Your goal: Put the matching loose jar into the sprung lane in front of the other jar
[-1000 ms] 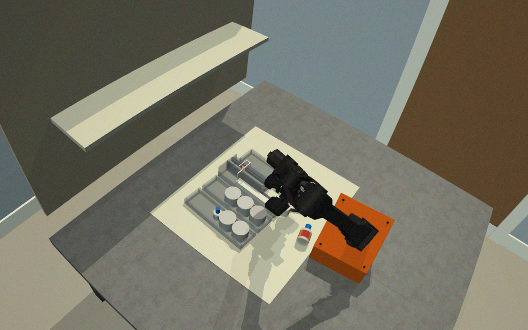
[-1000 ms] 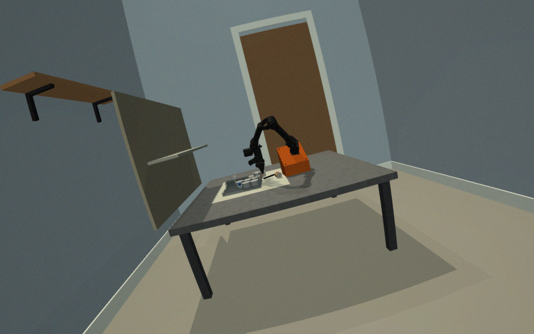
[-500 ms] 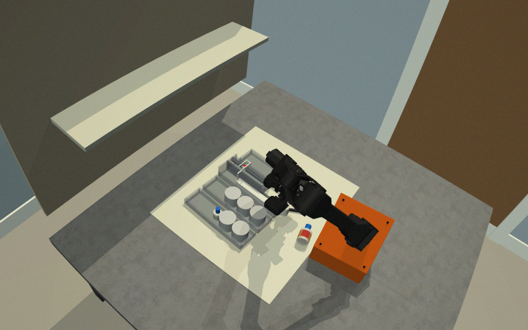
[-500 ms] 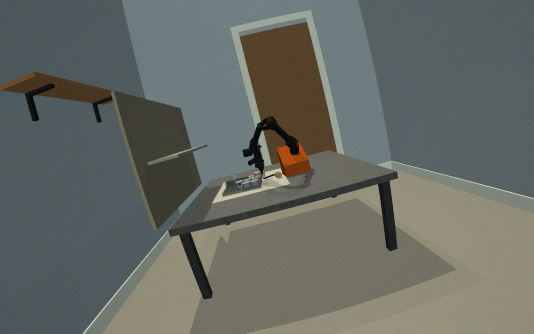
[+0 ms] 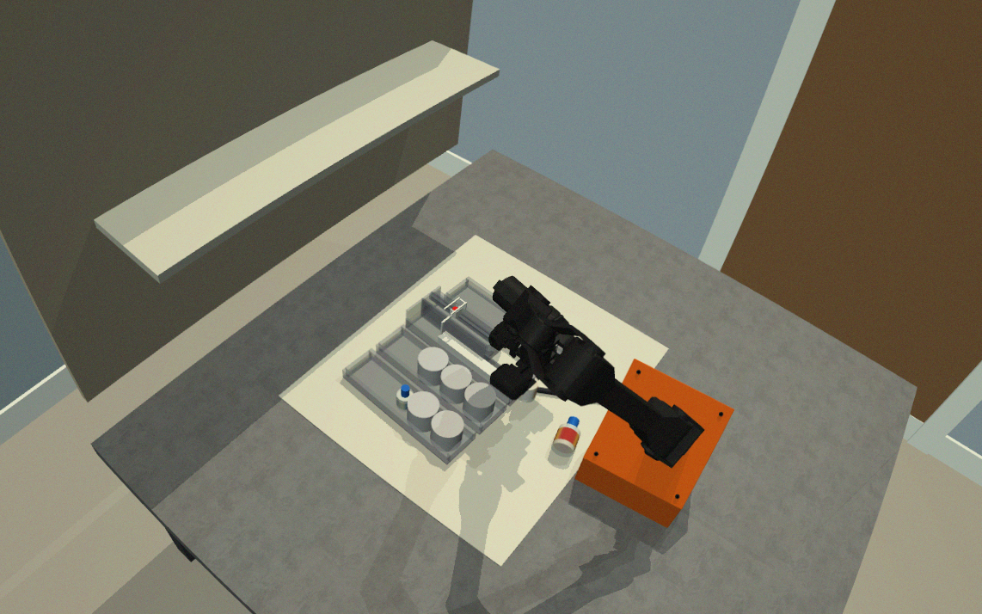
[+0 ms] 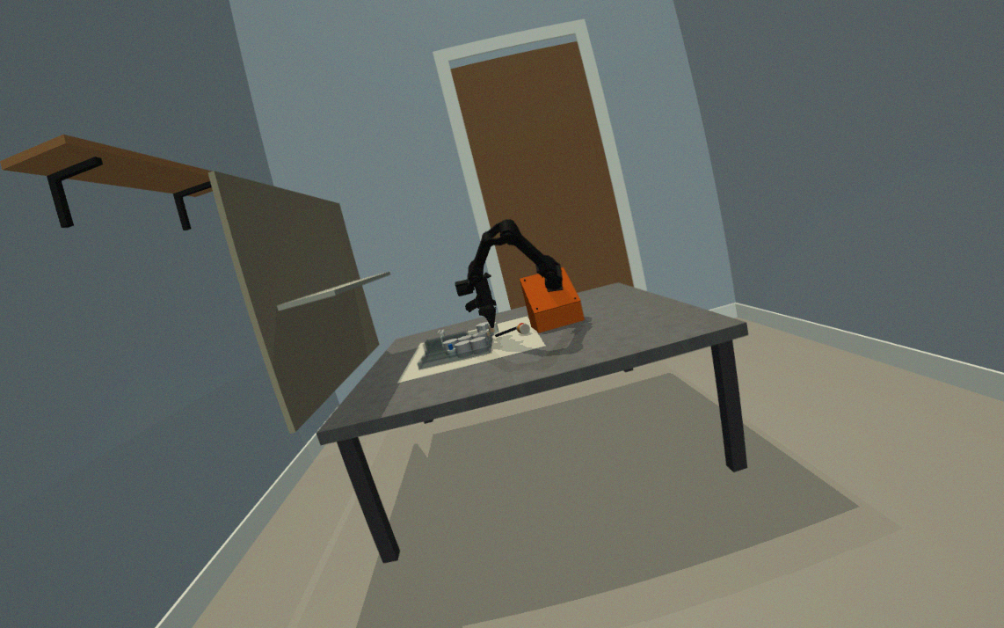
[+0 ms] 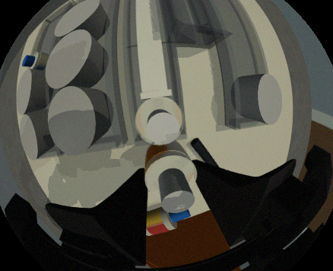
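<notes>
My gripper (image 7: 169,169) (image 6: 492,324) is shut on a jar (image 7: 170,175) with a grey cap, white shoulder and orange-brown body. It holds the jar just outside the front end of the sprung lane. The jar in the lane (image 7: 159,122) has a pale cap and wide white shoulder, and stands by the pusher plate (image 7: 156,94), near the lane's front. The held jar's body comes close to it in the wrist view; I cannot tell whether they touch. The low front stop and the held jar's base are hidden. In the top view the arm covers the fingers.
Left of the lane, large pale cylinders (image 5: 432,359) (image 7: 71,122) and a small blue-capped bottle (image 5: 404,395) (image 7: 33,61) fill other lanes. A grey cylinder (image 7: 269,99) is at right. A blue-capped, red-labelled jar (image 5: 567,438) (image 7: 159,226) lies near the orange base (image 5: 651,472). A black rod (image 7: 205,153) lies by the fingers.
</notes>
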